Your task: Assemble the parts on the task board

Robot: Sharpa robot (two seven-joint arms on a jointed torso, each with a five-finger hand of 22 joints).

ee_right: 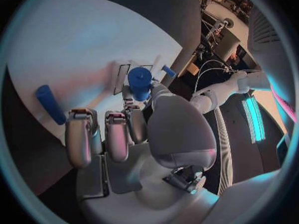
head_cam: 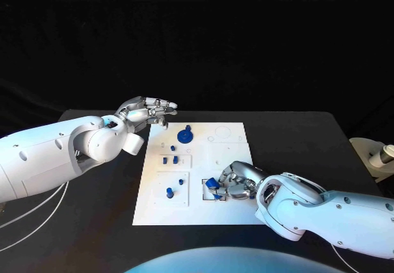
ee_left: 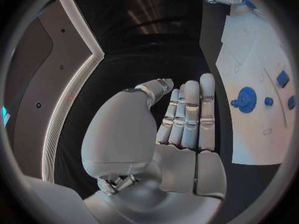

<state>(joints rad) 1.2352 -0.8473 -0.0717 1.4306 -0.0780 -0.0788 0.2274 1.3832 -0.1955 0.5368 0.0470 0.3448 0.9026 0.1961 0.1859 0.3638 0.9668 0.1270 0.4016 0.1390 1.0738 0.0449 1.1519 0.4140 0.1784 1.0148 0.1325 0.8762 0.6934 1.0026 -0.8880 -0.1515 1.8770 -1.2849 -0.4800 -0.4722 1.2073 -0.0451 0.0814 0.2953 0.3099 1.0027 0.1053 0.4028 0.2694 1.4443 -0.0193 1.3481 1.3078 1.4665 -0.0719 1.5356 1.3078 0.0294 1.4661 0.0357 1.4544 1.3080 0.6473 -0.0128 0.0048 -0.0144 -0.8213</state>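
Observation:
The white task board (head_cam: 230,205) lies mid-table. On it a blue gear (head_cam: 186,135) sits at the far end, with small blue parts (head_cam: 168,160) nearer the middle and a blue peg (head_cam: 170,193) near the front left. My right hand (head_cam: 236,181) rests low over the board's near right part and pinches a short blue cylinder (ee_right: 140,82) between thumb and finger, close to a framed slot. Another blue peg (ee_right: 50,103) lies on the board (ee_right: 74,45) beside the hand. My left hand (head_cam: 148,111) hovers off the far left corner, fingers (ee_left: 190,117) straight, holding nothing; the gear (ee_left: 247,99) lies to its right.
A white device (head_cam: 379,156) stands at the table's right edge. Pale cables (head_cam: 33,210) trail under my left arm. Black table surface surrounds the board on all sides.

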